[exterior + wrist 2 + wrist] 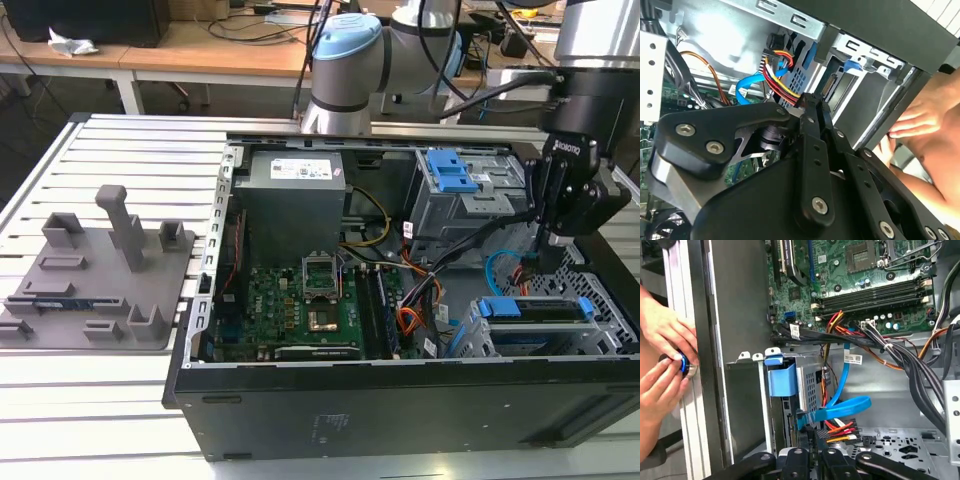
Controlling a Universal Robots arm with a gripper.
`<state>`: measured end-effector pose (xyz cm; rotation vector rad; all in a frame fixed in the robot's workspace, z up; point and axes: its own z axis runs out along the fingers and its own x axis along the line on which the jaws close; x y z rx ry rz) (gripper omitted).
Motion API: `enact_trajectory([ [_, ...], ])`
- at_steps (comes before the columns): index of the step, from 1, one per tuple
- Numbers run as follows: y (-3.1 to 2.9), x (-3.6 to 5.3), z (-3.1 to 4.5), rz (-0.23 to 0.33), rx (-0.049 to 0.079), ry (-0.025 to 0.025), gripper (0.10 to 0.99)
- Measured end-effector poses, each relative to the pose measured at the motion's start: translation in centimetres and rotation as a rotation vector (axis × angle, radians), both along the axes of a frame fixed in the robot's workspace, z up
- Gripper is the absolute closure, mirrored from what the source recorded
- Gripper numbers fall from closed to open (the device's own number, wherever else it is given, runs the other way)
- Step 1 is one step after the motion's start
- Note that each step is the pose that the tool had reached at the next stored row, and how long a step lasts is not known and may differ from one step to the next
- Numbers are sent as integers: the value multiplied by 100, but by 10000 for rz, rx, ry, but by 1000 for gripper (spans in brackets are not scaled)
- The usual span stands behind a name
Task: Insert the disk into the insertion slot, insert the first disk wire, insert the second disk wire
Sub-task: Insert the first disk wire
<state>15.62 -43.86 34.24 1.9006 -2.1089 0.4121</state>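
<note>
1. An open computer case [400,410] lies on a slatted table [100,400]; the disk [530,310], in its blue carrier, sits inside the insertion slot [473,345] at the exterior view's right.
2. The gripper [811,102] is closed tight on the plug of a red, yellow and black disk wire [782,82], just beside the disk.
3. A blue cable [842,407] loops nearby.

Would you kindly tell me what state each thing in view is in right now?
computer case: side open.
disk: lying in the insertion slot.
claw: shut on the coloured wire, near its plug.
blue wire: slack, looped.
</note>
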Motion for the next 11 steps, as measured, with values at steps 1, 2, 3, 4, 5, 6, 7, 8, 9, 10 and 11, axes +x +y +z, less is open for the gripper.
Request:
enact_trajectory([
  [1, -42, 0, 11, 0, 344, 0, 922],
  [2, -62, 0, 16, 0, 558, 0, 922],
  [3, -77, 0, 23, 0, 698, 0, 922],
  [4, -110, 1, 37, 0, 862, 34, 922],
  [5, -127, 3, 39, -5, 896, 118, 922],
  [6, -135, 4, 39, -7, 905, 224, 922],
  [7, -142, 7, 40, -10, 905, 333, 922],
  [8, -148, 15, 43, -11, 909, 401, 922],
  [9, -158, 42, 47, -13, 924, 467, 922],
  [10, -164, 63, 48, -13, 942, 497, 922],
  [11, -176, 88, 49, -15, 964, 541, 922],
])
